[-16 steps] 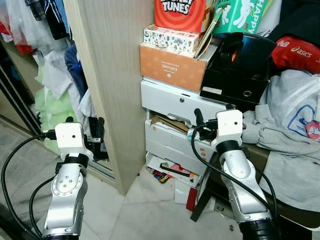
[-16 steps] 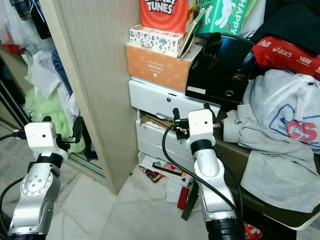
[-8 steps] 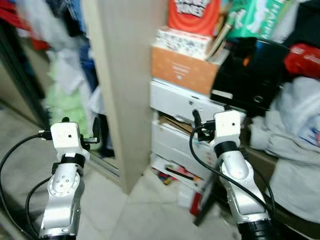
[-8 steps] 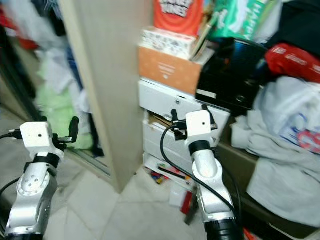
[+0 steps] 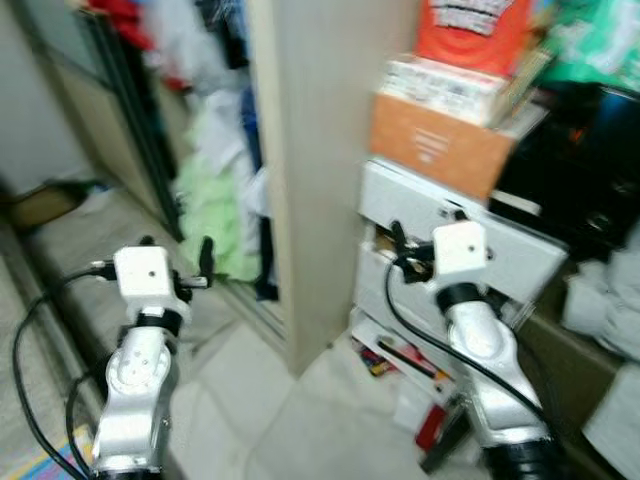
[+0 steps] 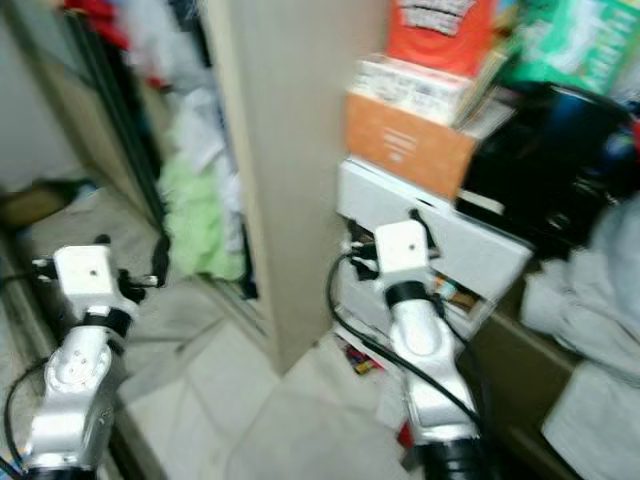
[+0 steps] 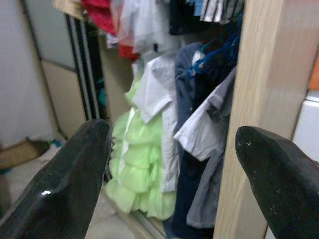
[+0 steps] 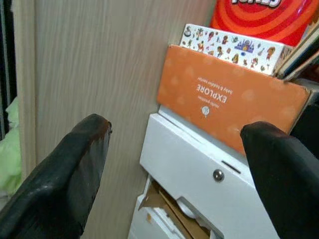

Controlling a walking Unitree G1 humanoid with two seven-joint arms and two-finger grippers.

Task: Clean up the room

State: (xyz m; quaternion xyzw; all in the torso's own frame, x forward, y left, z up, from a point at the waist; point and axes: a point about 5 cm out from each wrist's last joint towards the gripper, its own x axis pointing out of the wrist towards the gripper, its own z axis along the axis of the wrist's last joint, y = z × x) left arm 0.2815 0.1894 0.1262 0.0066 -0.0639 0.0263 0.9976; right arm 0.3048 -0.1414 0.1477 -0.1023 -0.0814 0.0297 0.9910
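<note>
Both arms are raised in front of me and hold nothing. My left gripper [image 5: 172, 245] is open and faces an open wardrobe, where a light green dress [image 7: 137, 164] hangs among white and blue shirts [image 7: 199, 119]. My right gripper [image 5: 425, 225] is open too. It faces a stack of white drawers [image 8: 199, 164] with an orange box [image 8: 224, 99] on top. Small litter [image 5: 385, 355] lies on the floor at the foot of the drawers. The picture is blurred.
A tall wooden wardrobe panel [image 5: 320, 150] stands between the two arms. Dark sliding-door rails [image 5: 130, 130] run along the left. Grey clothes [image 5: 600, 300] are heaped at the far right under a black case [image 5: 580, 170]. Pale floor tiles [image 5: 300, 420] lie ahead.
The whole picture has shifted to the right, so the camera has turned left; more of the wardrobe and floor on the left shows. Both arms keep their pose.
</note>
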